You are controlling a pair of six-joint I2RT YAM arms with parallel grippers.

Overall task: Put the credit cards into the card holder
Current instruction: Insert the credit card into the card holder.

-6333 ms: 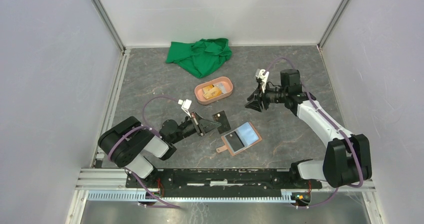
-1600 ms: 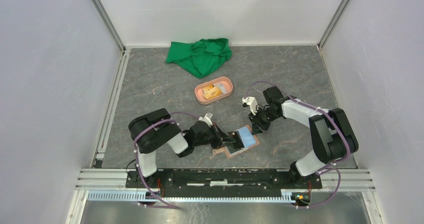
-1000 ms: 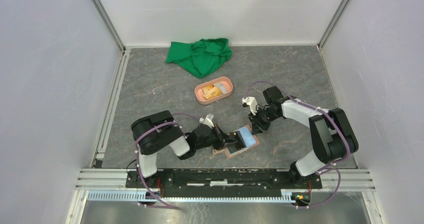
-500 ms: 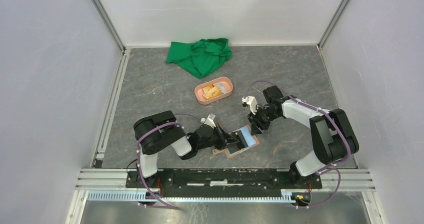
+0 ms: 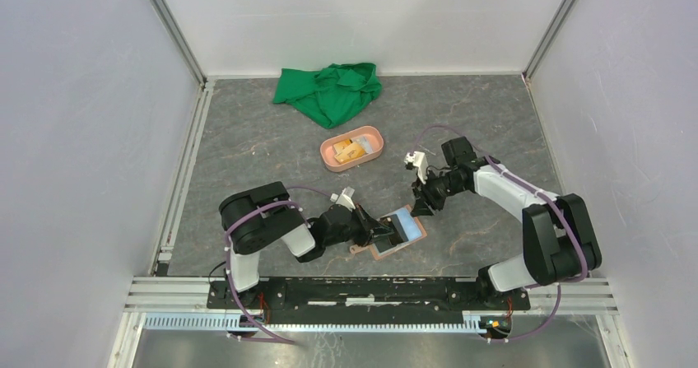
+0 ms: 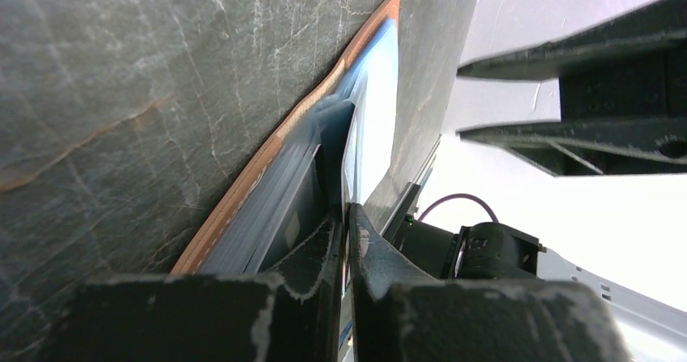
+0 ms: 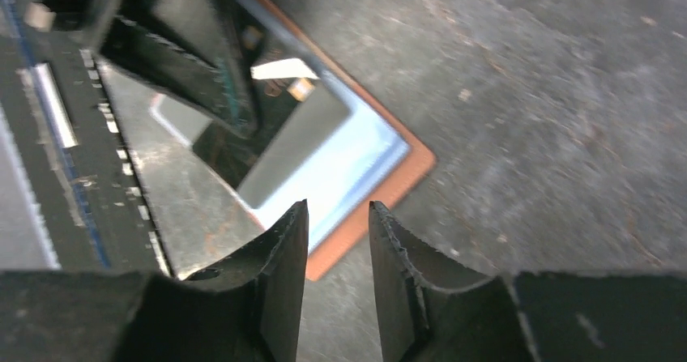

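Credit cards first: I count two, a dark rectangular card (image 5: 404, 219) lying flat inside the holder and a dark glossy card (image 7: 275, 147) angled partly over it. One tan-brown leather-like folding card holder (image 5: 419, 235) lies open on the grey marbled table (image 5: 247, 137), near the front edge between the two arms. The left gripper (image 6: 347, 216) comes in low at the holder's near-left side, its fingers narrowed to a thin slit with the angled card's edge in line with it; whether they actually pinch it, I can't tell. The right gripper (image 7: 338, 208) hangs over the holder's far corner, fingers parted with nothing between them. Further back sits one salmon-pink oval tray (image 5: 325, 150), and in it orange-yellow pieces (image 5: 347, 148) plus a pale one I can't make out. One crumpled green cloth (image 5: 329, 90) lies by the back wall.
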